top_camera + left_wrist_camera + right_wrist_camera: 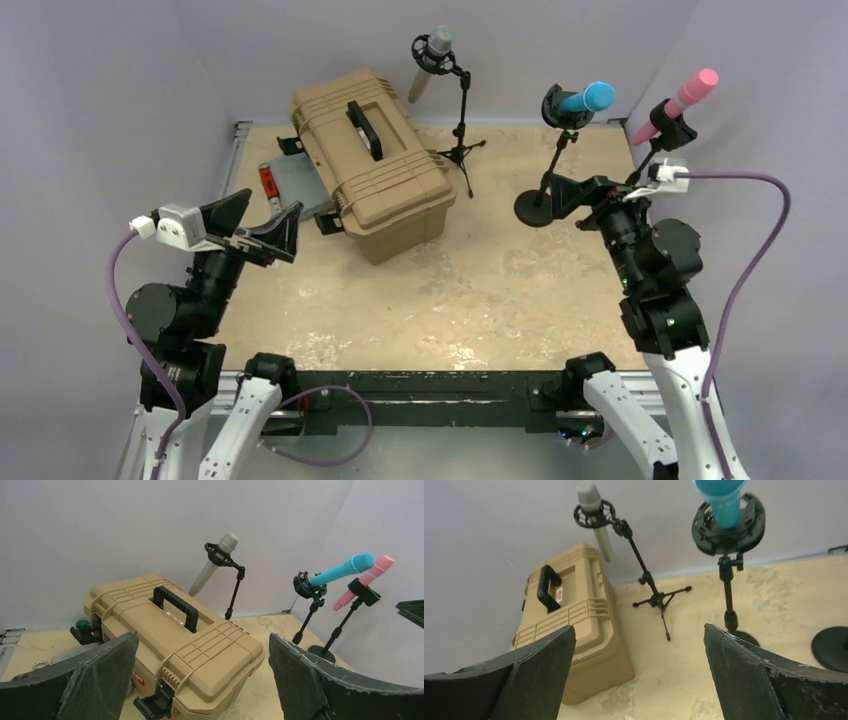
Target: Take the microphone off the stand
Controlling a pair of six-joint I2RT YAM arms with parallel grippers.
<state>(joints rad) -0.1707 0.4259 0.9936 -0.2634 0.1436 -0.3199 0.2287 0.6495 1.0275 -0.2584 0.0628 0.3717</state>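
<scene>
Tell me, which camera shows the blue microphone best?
The left wrist view: the blue microphone shows whole, side on, in its holder. The top external view shows it smaller, from above. The right wrist view crops its head at the frame's top.

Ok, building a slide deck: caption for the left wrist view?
Open left hand before a tan case; silver microphone, blue microphone and pink microphone sit clipped on stands behind.

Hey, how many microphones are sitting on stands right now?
3. A silver microphone stands at the back, just behind the tan case. A blue microphone is to its right, and a pink microphone is farthest right. None appears hidden.
</scene>
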